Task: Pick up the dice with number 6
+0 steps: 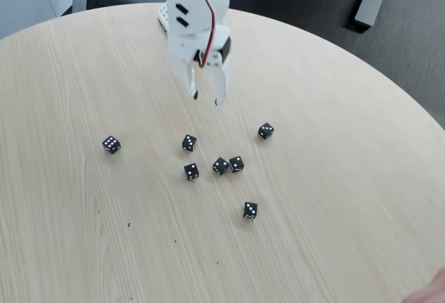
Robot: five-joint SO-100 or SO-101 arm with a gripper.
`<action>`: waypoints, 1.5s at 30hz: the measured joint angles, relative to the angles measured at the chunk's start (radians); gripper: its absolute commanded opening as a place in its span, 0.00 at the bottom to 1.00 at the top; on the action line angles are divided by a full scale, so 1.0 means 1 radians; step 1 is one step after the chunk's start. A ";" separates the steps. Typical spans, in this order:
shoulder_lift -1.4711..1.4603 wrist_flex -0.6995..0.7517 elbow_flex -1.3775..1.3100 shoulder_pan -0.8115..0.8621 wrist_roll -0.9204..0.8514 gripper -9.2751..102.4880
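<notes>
Fixed view: empty, slightly parted gripper (206, 97) above 7 dice, pips too small for certainty.

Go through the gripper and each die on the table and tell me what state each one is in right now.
gripper: jaws open, empty, above the table, touching no die
dice with number 6: resting on the table, apart at the left, ungrasped
six other black dice: resting flat; two of them touching, the rest separate
</notes>
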 measured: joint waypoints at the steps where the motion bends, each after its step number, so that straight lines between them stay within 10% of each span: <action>1: -0.031 0.000 -0.023 0.011 0.008 0.23; 25: -0.413 -0.011 -0.241 0.515 -0.026 0.28; 45: -0.463 -0.431 -0.241 0.532 -0.130 0.29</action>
